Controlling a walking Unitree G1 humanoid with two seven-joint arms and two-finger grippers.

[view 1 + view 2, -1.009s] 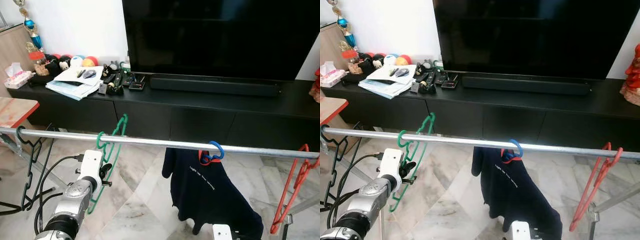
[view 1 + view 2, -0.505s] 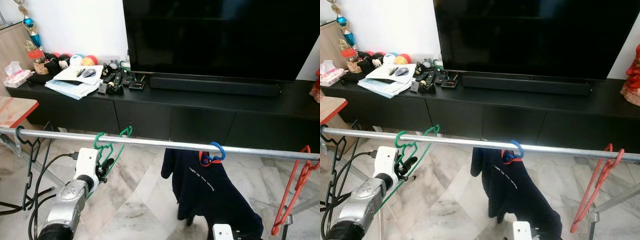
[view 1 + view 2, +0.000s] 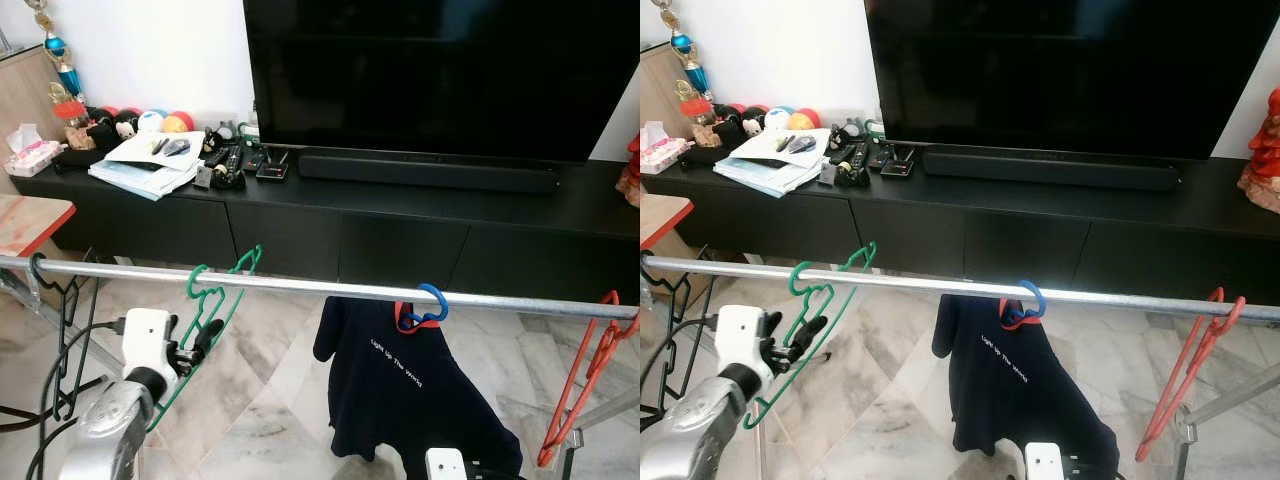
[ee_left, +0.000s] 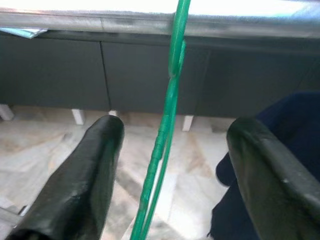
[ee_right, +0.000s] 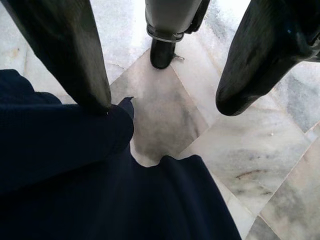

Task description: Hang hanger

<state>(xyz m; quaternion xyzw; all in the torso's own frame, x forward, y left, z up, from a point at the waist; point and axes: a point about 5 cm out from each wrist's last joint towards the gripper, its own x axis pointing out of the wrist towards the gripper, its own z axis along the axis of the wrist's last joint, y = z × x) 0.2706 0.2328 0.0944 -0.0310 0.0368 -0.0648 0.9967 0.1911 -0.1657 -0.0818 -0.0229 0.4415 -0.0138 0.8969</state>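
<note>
Clearly the left gripper (image 4: 170, 165) is hanging open around the green hanger (image 3: 215, 320), hooked near the rail's (image 3: 300, 288) left end; it should back away straight.

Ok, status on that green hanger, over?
Left gripper open, fingers either side of the green hanger, not clamped. Hanger hooked on the rail. Right gripper open, low by the navy shirt.

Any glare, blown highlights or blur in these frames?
Left wrist view: metal rail blown out white along the top, left gripper fingers soft, green hanger fairly sharp. Right wrist view: floor hazy, washed out near top. Eye views: sharp, even light.
</note>
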